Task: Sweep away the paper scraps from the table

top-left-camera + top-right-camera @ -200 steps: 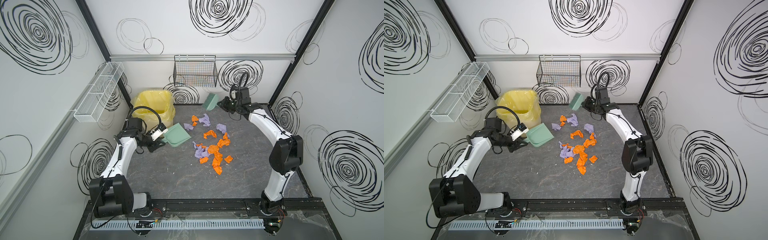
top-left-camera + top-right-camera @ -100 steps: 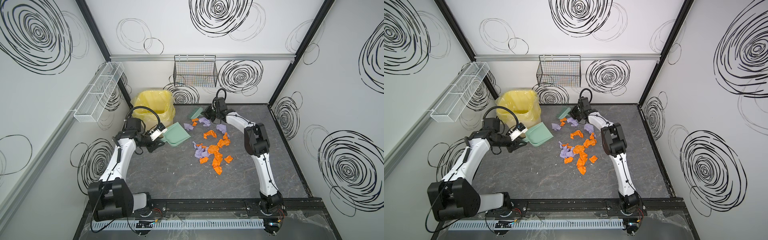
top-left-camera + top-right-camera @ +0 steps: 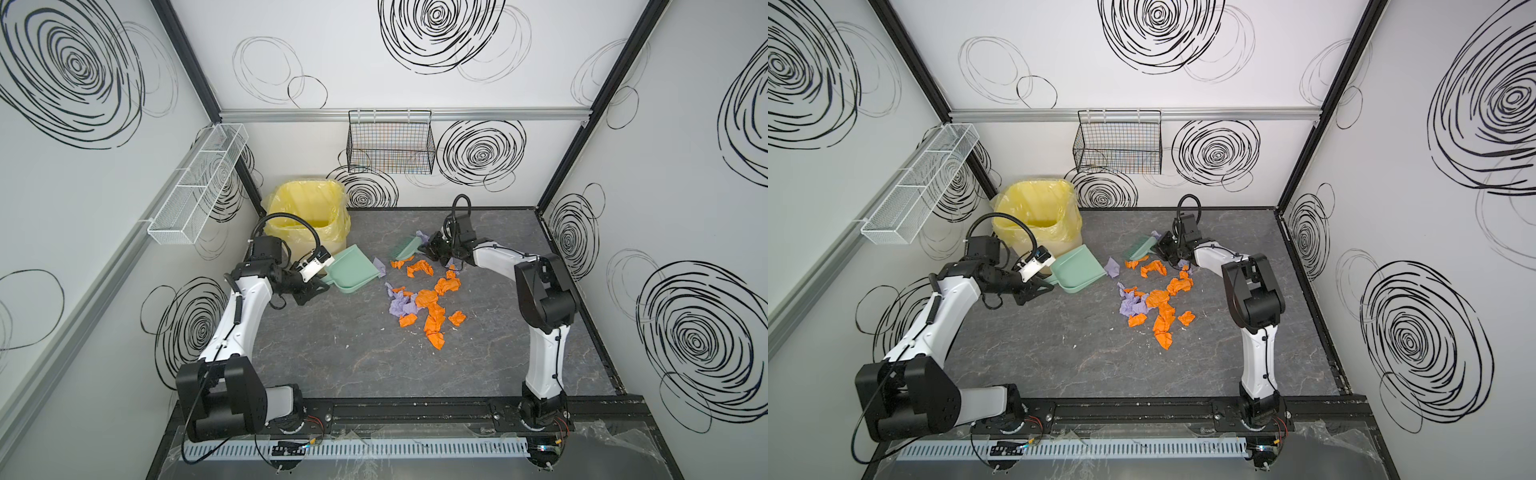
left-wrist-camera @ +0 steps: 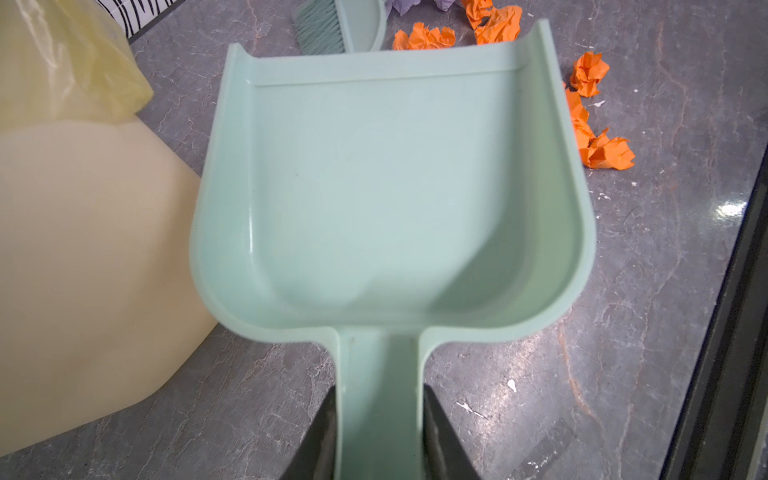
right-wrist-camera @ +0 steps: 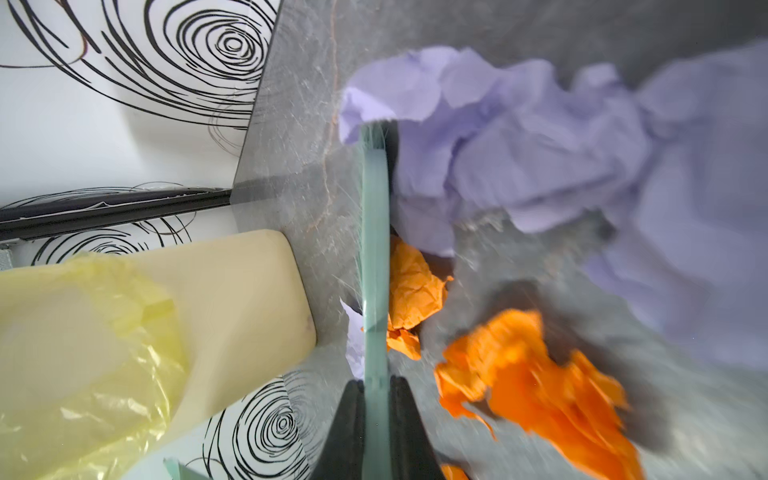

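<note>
Dark grey veined table (image 3: 332,357) is sitting inside white walls (image 3: 365,62) with black swirls, with a black frame rail (image 3: 415,405) running along the near edge. Left gripper (image 4: 379,415) is clamping the handle of the green dustpan (image 4: 390,178), jaws pinched on both sides of it. Pan is tilting over the table, handle end raised, mouth pointing away from the jaws toward the paper scraps (image 3: 430,305). Right gripper (image 5: 376,399) is clenching the flat handle of the green brush (image 3: 404,248), bristles showing blurred in both top views. Scraps, orange and lilac, are lying in a loose heap between the two sets of jaws, nearer the right ones. Closest pieces are sitting right at the brush, and one lilac piece (image 3: 379,266) is just off the pan lip. Table on the near side of the scraps, up to the rail, is lying open apart from a few white flecks (image 3: 336,338). Bin (image 3: 307,208) with a yellow liner is standing just beside the left jaws and the pan's side wall; cannot tell if they are touching. Only liner is showing inside. Pan floor is showing bare green. Black wire basket (image 3: 390,145) is hanging on the back wall, well beyond both jaws; contents cannot be made out. White mesh rack (image 3: 199,183) is hanging on the side wall outboard of the left jaws.
</note>
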### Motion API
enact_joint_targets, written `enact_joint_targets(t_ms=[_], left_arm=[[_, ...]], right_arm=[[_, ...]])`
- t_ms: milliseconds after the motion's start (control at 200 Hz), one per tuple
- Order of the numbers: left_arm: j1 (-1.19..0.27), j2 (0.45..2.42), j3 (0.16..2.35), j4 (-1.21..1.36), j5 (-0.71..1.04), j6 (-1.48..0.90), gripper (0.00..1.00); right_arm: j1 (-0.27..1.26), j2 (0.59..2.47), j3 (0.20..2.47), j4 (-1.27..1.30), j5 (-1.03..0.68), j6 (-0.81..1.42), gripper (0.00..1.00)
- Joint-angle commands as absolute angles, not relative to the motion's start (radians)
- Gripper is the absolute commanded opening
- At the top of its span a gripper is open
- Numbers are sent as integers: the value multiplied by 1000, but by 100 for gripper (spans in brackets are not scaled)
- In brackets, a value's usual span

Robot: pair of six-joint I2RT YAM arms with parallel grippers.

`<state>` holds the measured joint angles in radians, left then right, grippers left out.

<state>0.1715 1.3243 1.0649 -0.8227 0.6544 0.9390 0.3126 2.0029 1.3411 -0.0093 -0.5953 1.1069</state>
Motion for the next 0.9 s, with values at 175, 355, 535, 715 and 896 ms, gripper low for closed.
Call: enact_joint_targets(t_ms=[175,355,535,715,896], left_arm=[[175,1351,1068,-823,685,950,0],[151,1366,1026,-796,630,965,0],[144,1376,994,-780,596,983,0],[153,1357,981,-790,620,977,0],[159,1311,951,-804,603,991,0]], right_arm=[[260,1682,1133,-138,-535,962,0],[261,1591,1203,-285,-596,835,0],[294,1596,1280,-362,-631,783,0],[399,1708,1371,-273,-637,843,0],[489,1901,1500,-147,-667,945,0]])
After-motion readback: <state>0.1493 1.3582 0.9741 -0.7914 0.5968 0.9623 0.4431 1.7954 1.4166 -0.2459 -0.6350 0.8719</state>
